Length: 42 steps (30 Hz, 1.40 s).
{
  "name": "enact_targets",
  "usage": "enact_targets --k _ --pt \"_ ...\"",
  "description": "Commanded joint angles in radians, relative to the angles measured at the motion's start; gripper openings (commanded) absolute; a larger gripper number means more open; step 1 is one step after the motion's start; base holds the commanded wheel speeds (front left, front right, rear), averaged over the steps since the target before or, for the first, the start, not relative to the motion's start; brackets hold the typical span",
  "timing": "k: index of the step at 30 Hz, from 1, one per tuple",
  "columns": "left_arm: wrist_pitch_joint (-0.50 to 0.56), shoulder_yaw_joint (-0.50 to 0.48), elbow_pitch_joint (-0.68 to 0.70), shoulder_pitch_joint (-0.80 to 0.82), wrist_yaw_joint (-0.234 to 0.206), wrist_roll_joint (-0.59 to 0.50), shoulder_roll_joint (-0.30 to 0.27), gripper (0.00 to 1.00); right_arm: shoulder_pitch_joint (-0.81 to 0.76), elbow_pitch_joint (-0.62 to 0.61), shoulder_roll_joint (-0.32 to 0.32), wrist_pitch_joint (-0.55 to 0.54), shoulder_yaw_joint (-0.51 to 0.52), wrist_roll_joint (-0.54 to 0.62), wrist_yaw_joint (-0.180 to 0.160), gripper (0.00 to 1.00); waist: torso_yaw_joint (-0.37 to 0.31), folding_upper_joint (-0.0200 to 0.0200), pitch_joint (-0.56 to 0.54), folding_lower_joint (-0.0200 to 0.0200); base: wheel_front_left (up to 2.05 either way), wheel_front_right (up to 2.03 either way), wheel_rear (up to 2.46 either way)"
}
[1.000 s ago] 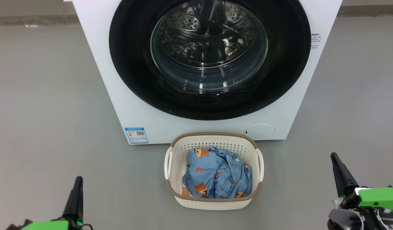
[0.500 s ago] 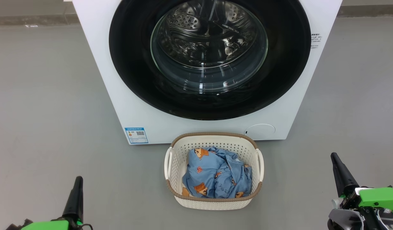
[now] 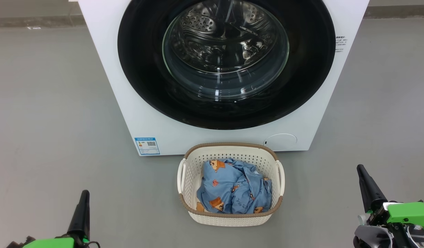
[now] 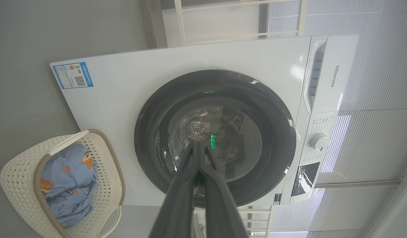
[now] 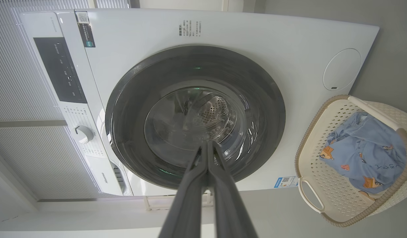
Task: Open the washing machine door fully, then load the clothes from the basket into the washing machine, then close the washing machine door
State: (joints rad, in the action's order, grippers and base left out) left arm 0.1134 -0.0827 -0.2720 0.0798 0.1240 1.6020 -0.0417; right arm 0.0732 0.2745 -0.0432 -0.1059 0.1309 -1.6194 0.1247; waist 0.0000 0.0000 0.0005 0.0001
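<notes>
While the washing machine door [image 3: 139, 69] sits shut, flush against the front of the washing machine [image 3: 105, 75], its clear glass window shows the steel drum [image 3: 212, 31] behind it. The basket [image 3: 230, 145] stands on the grey floor [image 3: 43, 120] just in front of the machine and below the door. It lies between the blue energy label [image 3: 147, 145] and the round filter cover [image 3: 280, 140]. The clothes [image 3: 232, 189] lie bundled inside the basket, below its rim: light blue fabric with orange cartoon figures.

The left tool [image 3: 83, 194] is at the lower left of the head view. It is clenched, its two dark fingers pressed together, grasping nothing, and well apart from the basket. The right tool [image 3: 360, 169] is at the lower right, likewise clenched and empty, well apart from the basket on the opposite side. Each wrist view looks along its closed fingers toward the door window.
</notes>
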Motion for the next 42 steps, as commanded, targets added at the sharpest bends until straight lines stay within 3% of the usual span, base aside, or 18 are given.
enact_targets --k 1,8,9,19,22,42 --pt "0.001 -0.033 0.021 0.035 0.007 0.005 -0.009 0.0 0.041 -0.024 -0.01 -0.005 -0.02 0.008 0.006 0.0 0.0 0.0 0.0 -0.0001 0.0 0.0 0.0" --pt "0.001 -0.033 0.021 0.035 0.007 0.005 -0.009 0.0 0.041 -0.024 -0.01 -0.005 -0.02 0.009 0.006 0.0 0.0 0.0 0.0 -0.0001 0.0 0.0 0.0" --pt "0.0 0.0 0.0 0.0 0.0 0.0 0.0 1.0 0.0 0.0 0.0 0.0 0.0 0.0 0.0 1.0 0.0 0.0 0.0 0.0 0.0 0.0 0.0" --pt "-0.004 -0.002 -0.018 -0.017 -0.001 0.005 0.003 1.0 -0.01 0.019 0.014 0.021 -0.022 -0.002 0.0 1.0 0.0 0.0 -0.001 0.0015 0.0 0.0 0.0" --pt "-0.007 -0.005 -0.007 -0.015 -0.001 0.004 0.001 1.0 -0.008 0.007 0.013 0.032 -0.033 -0.004 0.001 1.0 0.0 0.0 0.0 0.0001 0.0 0.0 0.0" --pt "-0.019 -0.003 0.063 -0.011 0.0 -0.026 -0.014 1.0 0.005 -0.047 0.01 0.088 -0.085 0.015 0.001 1.0 0.003 0.0 -0.002 0.0 0.0 0.0 0.0"
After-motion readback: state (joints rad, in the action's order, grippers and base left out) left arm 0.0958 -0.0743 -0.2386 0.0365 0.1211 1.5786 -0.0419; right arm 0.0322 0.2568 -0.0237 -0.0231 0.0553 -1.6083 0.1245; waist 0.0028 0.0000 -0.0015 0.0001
